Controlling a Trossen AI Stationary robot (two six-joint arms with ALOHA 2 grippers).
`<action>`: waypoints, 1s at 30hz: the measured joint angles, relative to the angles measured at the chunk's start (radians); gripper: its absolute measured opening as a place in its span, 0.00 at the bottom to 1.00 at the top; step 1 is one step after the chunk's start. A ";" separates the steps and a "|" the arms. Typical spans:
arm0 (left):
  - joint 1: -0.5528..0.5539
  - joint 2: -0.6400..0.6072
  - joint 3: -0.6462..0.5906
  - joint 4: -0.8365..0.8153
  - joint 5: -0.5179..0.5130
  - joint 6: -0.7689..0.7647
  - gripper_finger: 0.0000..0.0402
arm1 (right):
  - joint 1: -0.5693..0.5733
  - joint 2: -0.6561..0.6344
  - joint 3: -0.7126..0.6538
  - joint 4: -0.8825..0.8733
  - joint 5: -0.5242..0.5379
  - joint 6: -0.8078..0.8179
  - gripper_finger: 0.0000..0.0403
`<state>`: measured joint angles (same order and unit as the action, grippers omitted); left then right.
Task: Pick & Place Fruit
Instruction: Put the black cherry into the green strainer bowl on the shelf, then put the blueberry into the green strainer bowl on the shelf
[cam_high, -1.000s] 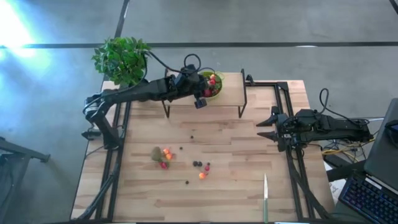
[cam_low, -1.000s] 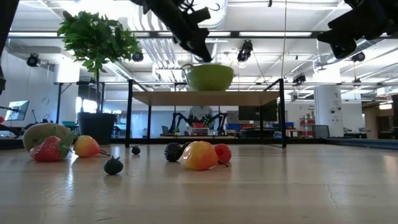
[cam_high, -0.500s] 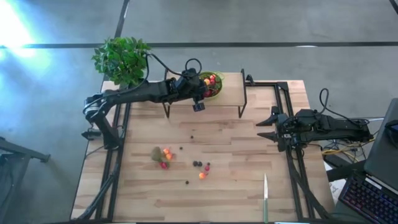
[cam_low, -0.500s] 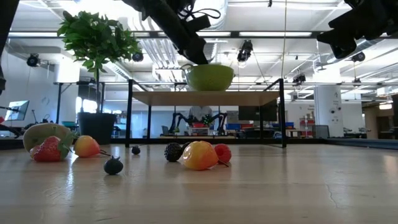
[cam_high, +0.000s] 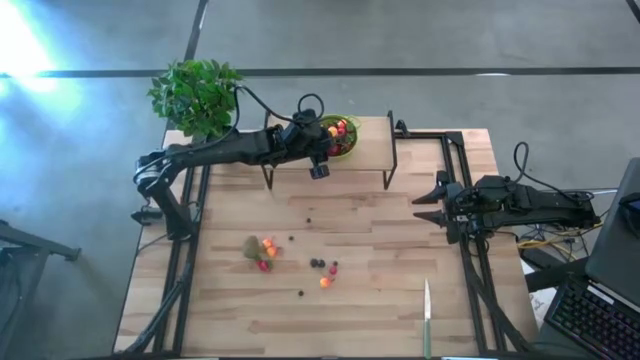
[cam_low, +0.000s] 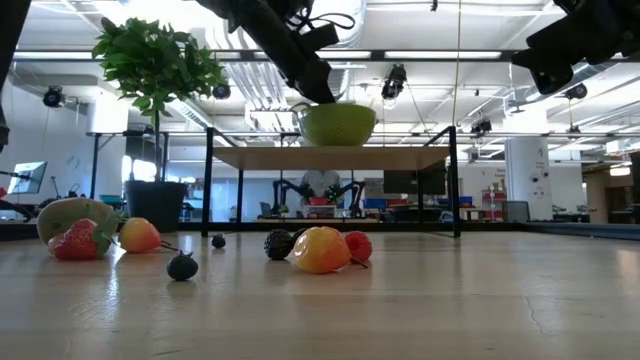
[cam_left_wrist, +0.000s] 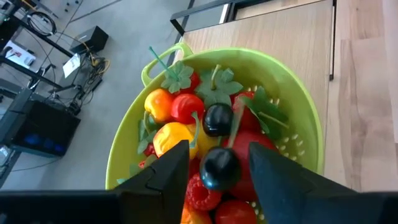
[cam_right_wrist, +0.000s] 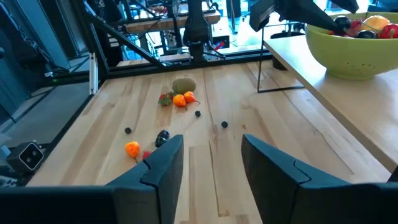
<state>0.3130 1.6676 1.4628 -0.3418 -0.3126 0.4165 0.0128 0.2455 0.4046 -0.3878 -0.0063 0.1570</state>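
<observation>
My left claw (cam_left_wrist: 214, 163) above lime-green bowl (cam_left_wrist: 305, 118), fingers now spread, dark cherry (cam_left_wrist: 219, 169) dropped among fruit. Delivery done; kiwi (cam_high: 252, 246) cluster on table (cam_high: 380, 290) next. Right claw (cam_high: 425, 206) parked, open.

The bowl (cam_left_wrist: 298, 118) is lime green. The fruit (cam_left_wrist: 205, 143) in it is red, yellow, orange and shiny black, with green leaves. The worktop (cam_high: 370, 260) is pale striped wood. The kiwi (cam_right_wrist: 184, 85) is brown.

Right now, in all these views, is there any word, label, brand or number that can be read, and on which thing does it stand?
No text can be read in any view.
Lime-green bowl, fruit, knife: no markings visible.
Signs in the room behind the table: too small to read.
</observation>
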 joint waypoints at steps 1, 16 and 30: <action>0.000 0.000 0.000 0.000 0.000 0.000 0.44 | 0.000 0.000 0.000 0.000 0.000 0.000 0.38; -0.073 -0.021 0.131 -0.088 -0.004 0.036 0.47 | 0.000 0.000 0.000 0.000 0.000 0.000 0.25; -0.188 -0.055 0.075 -0.350 0.259 -0.147 0.47 | 0.000 0.000 0.000 0.000 0.000 0.000 0.13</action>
<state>0.1255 1.6131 1.5374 -0.6916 -0.0540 0.2698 0.0128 0.2455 0.4046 -0.3880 -0.0063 0.1570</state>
